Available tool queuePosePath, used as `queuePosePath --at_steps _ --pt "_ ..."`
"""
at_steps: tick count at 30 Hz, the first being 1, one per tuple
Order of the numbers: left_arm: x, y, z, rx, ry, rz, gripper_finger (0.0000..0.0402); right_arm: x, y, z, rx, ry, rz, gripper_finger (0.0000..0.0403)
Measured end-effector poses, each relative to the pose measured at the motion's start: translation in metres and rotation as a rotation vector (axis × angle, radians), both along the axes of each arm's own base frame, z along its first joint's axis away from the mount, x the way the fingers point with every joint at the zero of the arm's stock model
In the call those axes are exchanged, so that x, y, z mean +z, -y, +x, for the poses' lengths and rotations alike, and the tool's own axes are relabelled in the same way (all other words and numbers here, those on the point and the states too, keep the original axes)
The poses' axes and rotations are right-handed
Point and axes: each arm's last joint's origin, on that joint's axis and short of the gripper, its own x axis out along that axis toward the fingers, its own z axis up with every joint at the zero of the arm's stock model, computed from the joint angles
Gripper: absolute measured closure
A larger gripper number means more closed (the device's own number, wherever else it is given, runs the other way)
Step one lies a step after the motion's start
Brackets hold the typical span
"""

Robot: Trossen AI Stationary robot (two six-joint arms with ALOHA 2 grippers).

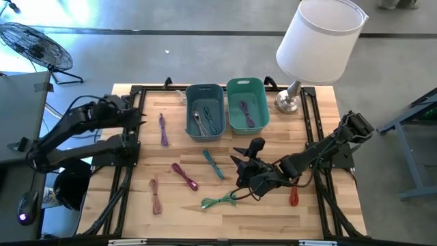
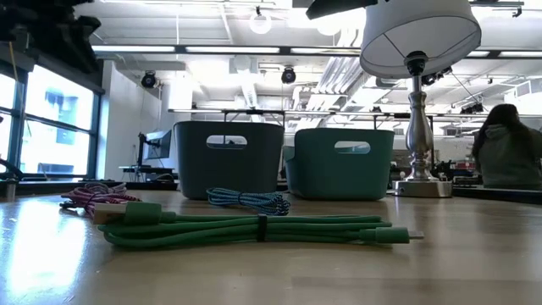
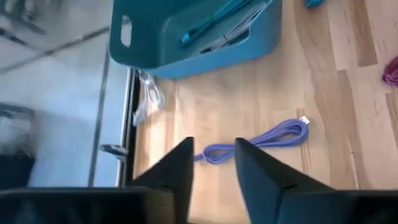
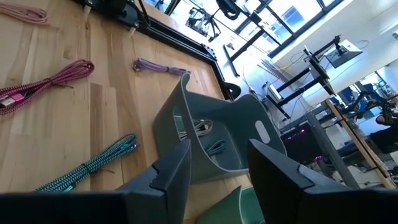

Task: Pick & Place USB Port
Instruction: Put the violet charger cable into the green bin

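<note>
On the wooden tabletop (image 1: 273,212), the right hand (image 1: 240,160) hovers partly open, empty, just above the green cable (image 1: 220,201), whose loose coils could slip a shallow pinch.

A white-shaded lamp (image 1: 317,41) stands at the wooden table's (image 1: 273,212) far edge; beyond it lie grey floor (image 1: 171,41), a fan (image 1: 34,44) and tall windows (image 2: 51,119).

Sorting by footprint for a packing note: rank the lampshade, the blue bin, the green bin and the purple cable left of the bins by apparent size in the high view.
1. Lampshade, though it stands nearer the camera, which inflates it.
2. Blue bin and green bin: alike, no ranking.
3. Purple cable, smallest.
</note>
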Motion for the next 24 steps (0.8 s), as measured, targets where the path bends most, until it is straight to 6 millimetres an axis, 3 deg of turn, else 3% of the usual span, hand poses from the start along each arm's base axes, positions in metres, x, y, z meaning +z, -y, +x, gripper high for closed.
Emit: queuePosePath --at_steps 3,6,11,24 --pt "-0.002 -0.004 0.008 -0.012 -0.035 -0.025 0.0246 -0.001 0.0 -0.001 0.0 -0.016 -0.008 0.0254" --pt "-0.004 -0.005 0.016 -0.147 -0.058 -0.074 0.0226 -0.004 0.001 -0.003 -0.003 -0.04 -0.012 0.0254" --pt "-0.008 -0.006 0.029 -0.337 -0.096 -0.119 0.023 -0.005 0.001 -0.003 0.006 -0.055 -0.002 0.0254" --pt "-0.021 -0.021 0.051 -0.592 -0.363 0.039 0.0252 -0.006 0.0 -0.003 0.045 -0.056 0.072 0.0254"
